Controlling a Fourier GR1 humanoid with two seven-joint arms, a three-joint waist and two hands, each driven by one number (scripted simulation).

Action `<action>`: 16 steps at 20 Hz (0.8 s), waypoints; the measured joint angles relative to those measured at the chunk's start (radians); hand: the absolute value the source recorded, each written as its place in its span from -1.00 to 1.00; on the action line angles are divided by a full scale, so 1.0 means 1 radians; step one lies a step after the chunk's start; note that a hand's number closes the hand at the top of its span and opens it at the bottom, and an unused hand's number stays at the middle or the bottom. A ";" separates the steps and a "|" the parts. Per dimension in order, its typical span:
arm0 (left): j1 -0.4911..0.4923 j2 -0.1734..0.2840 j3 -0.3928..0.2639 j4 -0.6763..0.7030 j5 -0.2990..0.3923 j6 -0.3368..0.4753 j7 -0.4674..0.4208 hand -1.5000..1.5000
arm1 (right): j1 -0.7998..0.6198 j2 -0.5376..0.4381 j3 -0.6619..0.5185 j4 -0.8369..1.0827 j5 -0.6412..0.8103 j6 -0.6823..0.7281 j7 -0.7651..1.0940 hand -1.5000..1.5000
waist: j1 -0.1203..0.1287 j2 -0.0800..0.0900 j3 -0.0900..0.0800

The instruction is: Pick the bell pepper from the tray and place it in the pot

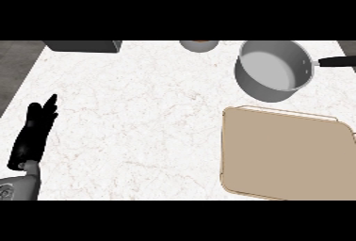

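A tan tray (285, 155) lies at the right of the white marble counter, and I see no bell pepper on it or anywhere else. A grey metal pot (272, 70) with a black handle (337, 61) stands behind the tray at the upper right; its inside looks bare. My left hand (33, 132) rests at the left edge with its fingers straight and pointing up, holding nothing. My right hand shows nowhere in the head view.
A dark grey box (82, 45) sits at the counter's back left edge. A small round bowl-like object (199, 45) shows at the back middle. The counter's left edge (17, 101) borders a darker floor.
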 measured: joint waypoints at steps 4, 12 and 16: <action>-0.018 0.000 0.005 0.045 -0.004 0.000 -0.016 0.00 | -0.099 -0.011 0.036 0.002 0.007 0.048 0.018 1.00 | -0.006 -0.002 -0.002; -0.022 -0.005 0.004 0.038 -0.009 -0.002 -0.009 0.00 | -0.284 0.036 0.152 -0.014 0.061 0.156 0.161 1.00 | -0.007 -0.005 -0.004; -0.025 -0.007 0.006 0.061 -0.016 0.002 -0.027 0.00 | -0.345 0.108 0.205 -0.027 0.092 0.179 0.237 1.00 | -0.013 -0.006 -0.005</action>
